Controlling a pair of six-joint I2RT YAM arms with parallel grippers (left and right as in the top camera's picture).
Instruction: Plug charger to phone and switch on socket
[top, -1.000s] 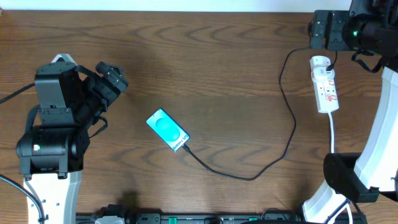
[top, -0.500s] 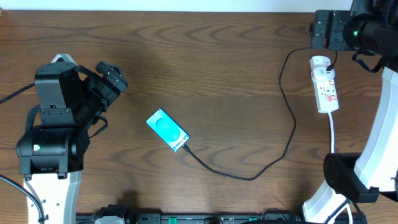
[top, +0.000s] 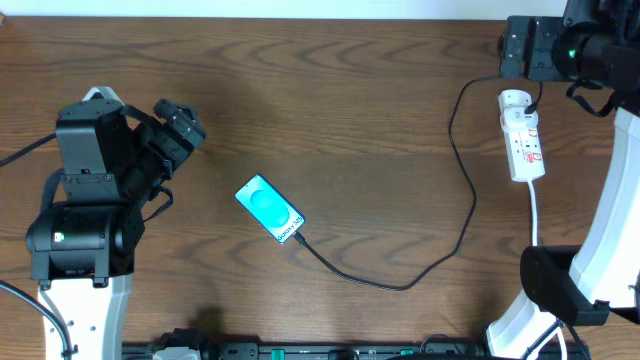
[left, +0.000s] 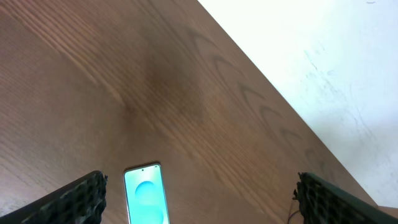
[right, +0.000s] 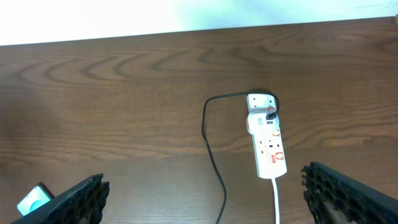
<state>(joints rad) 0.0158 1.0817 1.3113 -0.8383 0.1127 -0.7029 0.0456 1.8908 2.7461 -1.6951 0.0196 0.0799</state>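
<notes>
Fingers (left: 74, 199) wide on left gripper (left: 199, 193) and right gripper (right: 205, 190), empty.
Charger (top: 455, 230) tip at phone (top: 268, 207) edge; socket (top: 523, 140) well apart on counter (top: 350, 100).

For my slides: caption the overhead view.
The charger runs from the socket to the phone on a wooden table.

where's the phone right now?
Overhead view: the phone lies screen-up on the table, left of centre on the robot's left side, with the charger cable's tip at its lower-right end.
</notes>
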